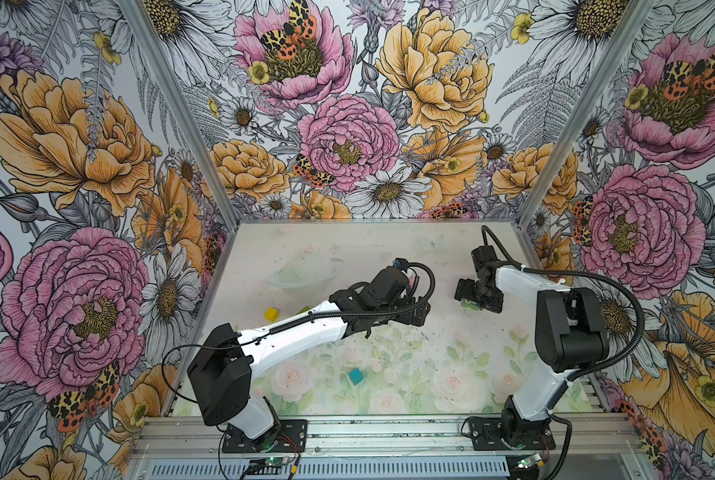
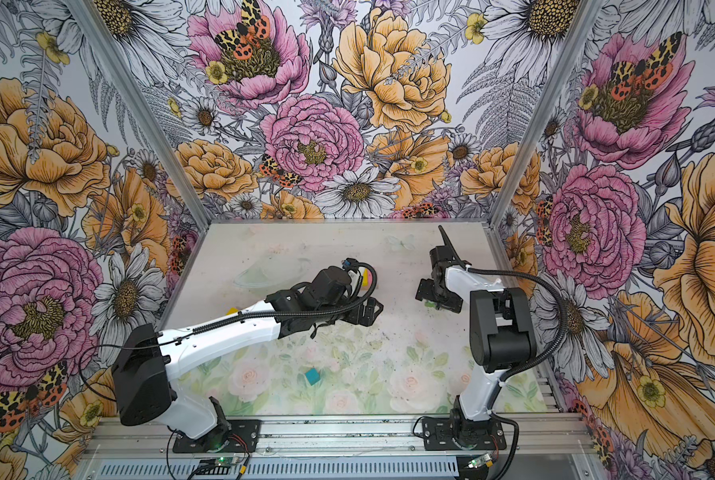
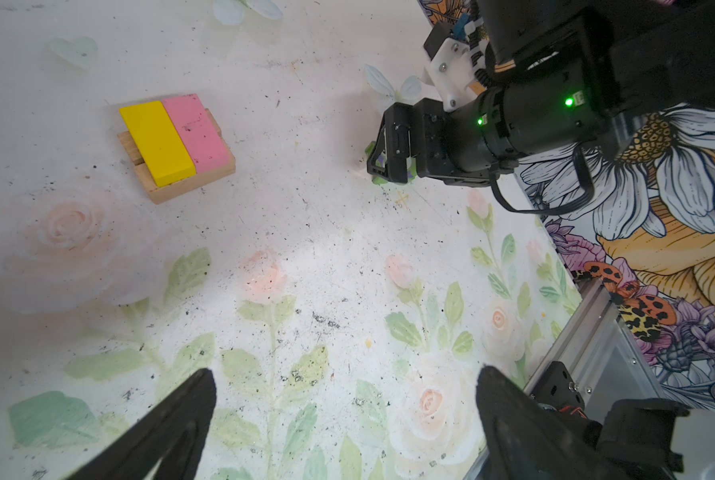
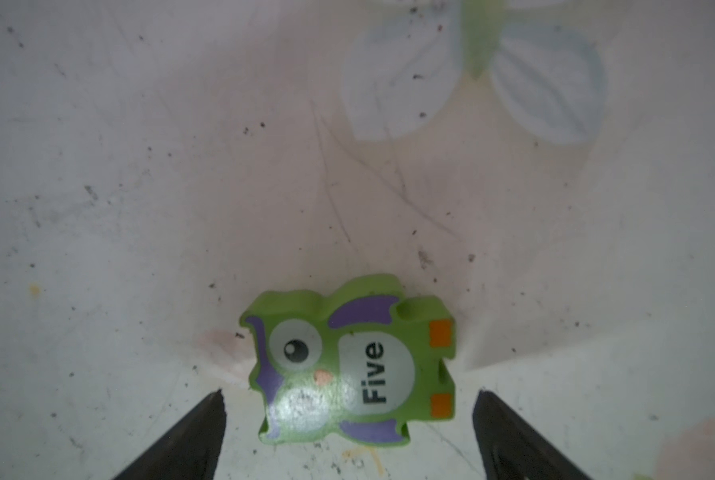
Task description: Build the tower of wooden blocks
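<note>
The tower (image 3: 169, 145) stands two layers high, teal cube (image 1: 356, 375) loose; left end effector (image 3: 345, 374) and right end effector (image 4: 348, 392) gape, gripping nothing.

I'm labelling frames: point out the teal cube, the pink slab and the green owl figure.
teal cube (image 1: 356, 375), in a top view, middle of the cube.
pink slab (image 3: 194, 132), left wrist view, middle of its top face.
green owl figure (image 4: 347, 361), right wrist view, centre of its printed face.

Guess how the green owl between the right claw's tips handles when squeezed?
Green owl lies flat on its broad face, so probably won't roll or tip. Glossy paint may slip. Notched outline could let it twist.
</note>
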